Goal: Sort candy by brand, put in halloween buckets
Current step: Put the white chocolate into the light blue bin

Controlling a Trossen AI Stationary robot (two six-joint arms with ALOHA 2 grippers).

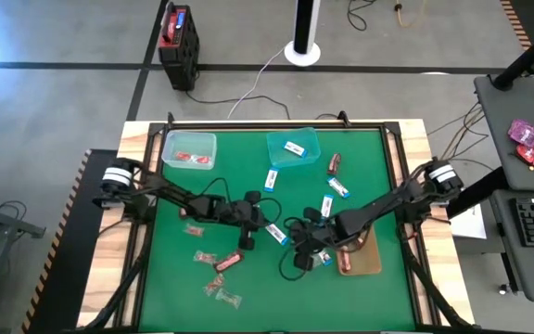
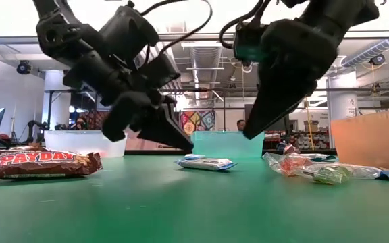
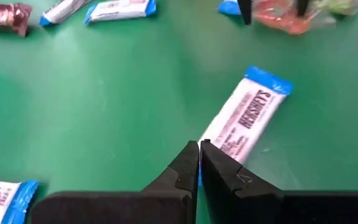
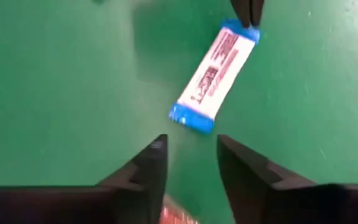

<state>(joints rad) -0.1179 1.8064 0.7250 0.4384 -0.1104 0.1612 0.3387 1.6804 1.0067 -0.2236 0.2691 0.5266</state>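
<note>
A white-and-blue candy packet [image 3: 247, 115] lies flat on the green table between my two grippers. My left gripper [image 3: 199, 146] is shut, slanting down, with its tips at one blue end of the packet. My right gripper [image 4: 191, 146] stands open just short of the packet's other end [image 4: 191, 118], with nothing between its fingers. The mint bucket [image 1: 190, 148] and the teal bucket [image 1: 292, 147] stand at the far side. The amber tray [image 1: 360, 258] sits at the near right with dark bars in it. My left gripper's shut fingertips [image 4: 247, 12] stand at the packet's blue end [image 4: 240, 30], coming slanting down from the table's left. I cannot tell whether they touch it. The packet lies flat on the table.
A Payday bar [image 2: 39, 163] and clear twists [image 1: 225, 297] lie at the near left. More clear twists [image 2: 296, 163] lie to the right in the low view. White-and-blue packets [image 1: 339, 187] and a dark bar [image 1: 334, 164] lie toward the far right.
</note>
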